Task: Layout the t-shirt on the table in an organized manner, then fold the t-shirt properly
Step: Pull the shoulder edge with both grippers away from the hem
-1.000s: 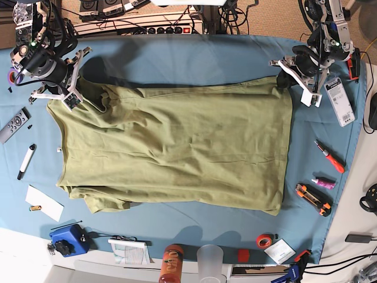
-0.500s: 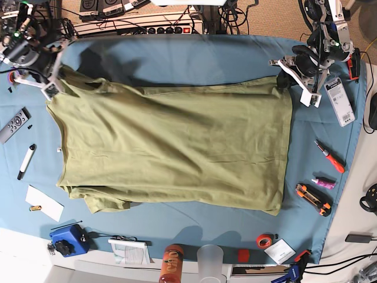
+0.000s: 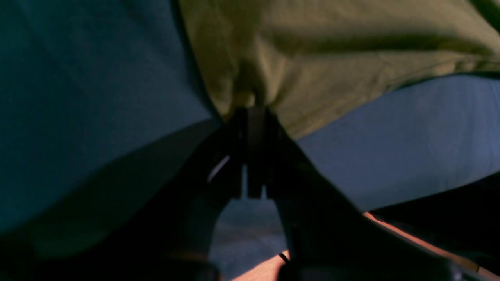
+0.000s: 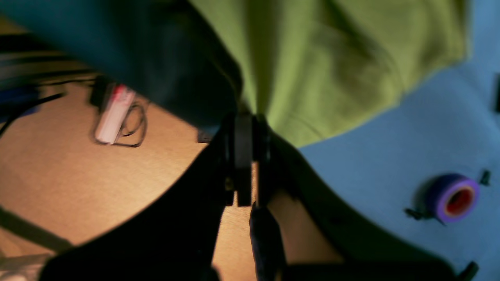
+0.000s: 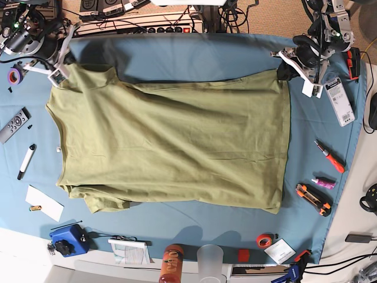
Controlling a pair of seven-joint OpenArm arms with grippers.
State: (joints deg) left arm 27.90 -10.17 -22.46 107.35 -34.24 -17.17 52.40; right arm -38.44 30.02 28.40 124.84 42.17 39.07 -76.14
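The t-shirt (image 5: 171,144) is lying spread across the middle of the table (image 5: 194,59), its body mostly flat with light wrinkles. One sleeve near the front left edge is sitting bunched and partly tucked under, and the far edge is running slightly slanted. As a judgement, the laying-out is nearly finished, lacking only that sleeve's smoothing and a release; no fold is showing yet, so the whole folding step is remaining.

The right gripper (image 5: 59,73) is sitting at the far left corner of the table, its jaws pressed together and pinching the shirt's corner there; the right wrist view is showing green cloth (image 4: 312,78) drawn into a pleat between the closed jaws. The left gripper (image 5: 283,72) is sitting at the far right corner, likewise clamped on the opposite corner of the shirt, with fabric (image 3: 312,58) gathering at the jaw tips in the left wrist view. Both pinched corners are looking raised well off the blue cloth.
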